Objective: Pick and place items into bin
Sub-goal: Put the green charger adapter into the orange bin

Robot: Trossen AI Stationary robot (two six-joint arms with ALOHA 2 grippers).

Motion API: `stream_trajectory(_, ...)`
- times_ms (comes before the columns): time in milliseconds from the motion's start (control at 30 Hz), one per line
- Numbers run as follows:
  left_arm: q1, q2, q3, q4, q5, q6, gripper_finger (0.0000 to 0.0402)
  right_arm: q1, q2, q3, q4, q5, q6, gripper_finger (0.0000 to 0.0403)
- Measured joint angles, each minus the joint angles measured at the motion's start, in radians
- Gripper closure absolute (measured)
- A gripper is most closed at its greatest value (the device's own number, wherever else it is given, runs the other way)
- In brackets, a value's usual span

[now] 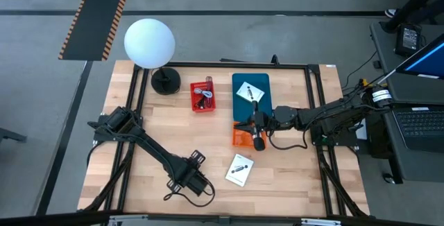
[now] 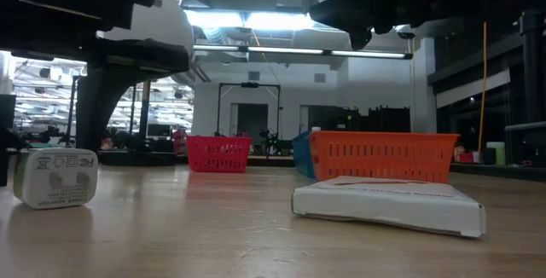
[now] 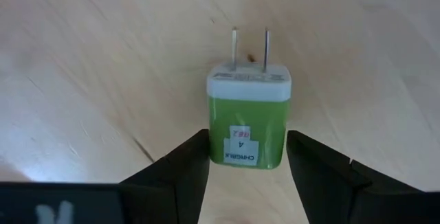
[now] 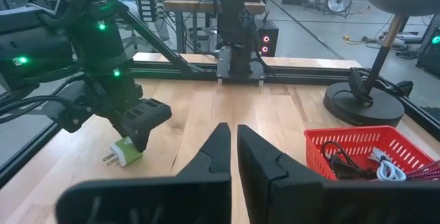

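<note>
A green charger cube with a white face and two prongs (image 3: 247, 117) lies flat on the wood table, also seen in the low view (image 2: 55, 177) and the right wrist view (image 4: 122, 154). My left gripper (image 3: 247, 136) is open near the table's near edge (image 1: 201, 184). It hangs just above the cube with a finger to either side, touching nothing. My right gripper (image 4: 234, 131) is shut and empty over the orange bin (image 1: 241, 139), pointing toward the table's left (image 1: 243, 125). A white card (image 1: 239, 169) lies flat on the table near the orange bin.
A red bin (image 1: 202, 96) holding cables (image 4: 357, 157) stands at the far middle. Beside it is a teal bin (image 1: 262, 101) with a white card (image 1: 248, 92) in it. The white globe lamp (image 1: 149, 42) stands on its black base (image 1: 166, 80) at the far left. A black frame rail (image 1: 208, 64) runs round the table.
</note>
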Motion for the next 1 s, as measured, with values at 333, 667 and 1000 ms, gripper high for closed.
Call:
stream_trajectory(333,0.000,0.000,0.000,0.013,0.008,0.000,0.0215,0.000,0.000,0.000,0.000,0.000,0.000,0.0393)
stream_trajectory(667,0.001,-0.001,0.001,0.018,0.008,0.011,0.0265,0.000,0.000,0.000,0.000,0.000,0.002,0.0393)
stream_trajectory(1000,0.025,-0.042,0.001,-0.023,0.007,0.011,0.0265,0.000,0.000,0.000,-0.003,0.000,0.004,0.0393)
